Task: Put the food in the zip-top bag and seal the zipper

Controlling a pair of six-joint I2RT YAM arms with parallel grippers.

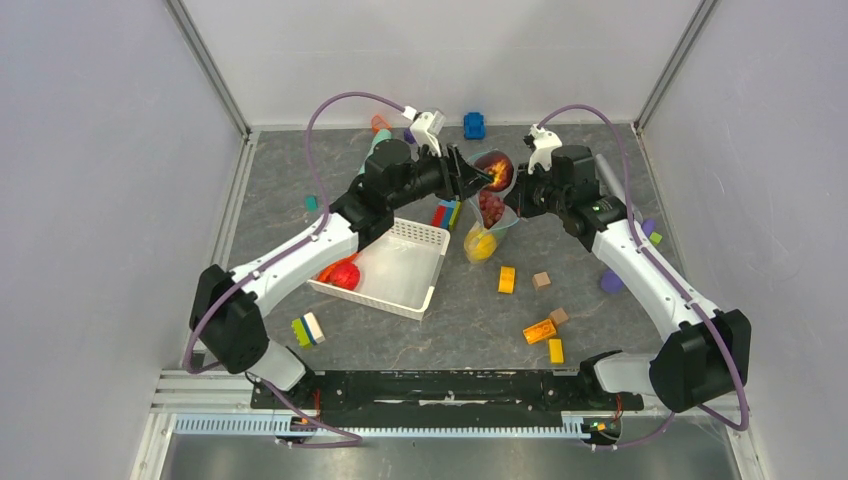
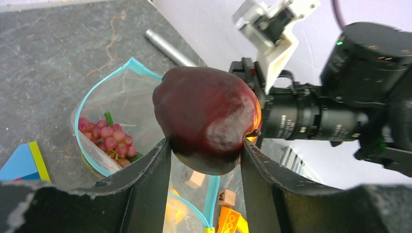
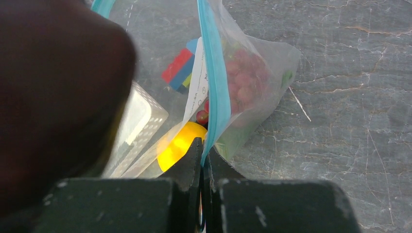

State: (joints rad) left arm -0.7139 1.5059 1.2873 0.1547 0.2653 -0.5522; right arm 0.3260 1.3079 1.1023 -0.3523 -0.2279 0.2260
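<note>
The job looks about half done. The bag (image 3: pixel 262 63) stands propped open in the middle of the table. The right claw (image 3: pixel 204 148) is pinched tight on the rim at its 3 o'clock side, the blue zipper (image 3: pixel 212 73) running straight out from between its tips. Inside the bag I can already see the grapes (image 2: pixel 109 141) and a yellow fruit (image 3: pixel 180 143) lower down.

The left claw (image 2: pixel 205 145) reaches in from 9 o'clock, spread wide around a dark maroon fruit (image 2: pixel 206 121), gripped on both flanks and hanging right at the open mouth. It has not been let go, so I judge this piece to be the step in hand.

More remains after that. A red fruit (image 1: pixel 343 274) sits at the 9 o'clock end of the white basket (image 1: pixel 420 232), which lies at 8 o'clock from the bag; I cannot tell for sure whether it is inside or just against the wall. A small orange piece (image 1: pixel 380 123) lies at 11 o'clock near the back wall, and a purple piece (image 1: pixel 611 282) at 4 o'clock beside the right arm; both are too small to say whether they are food. The mouth gapes wide, so all the sealing is left to do.
</note>
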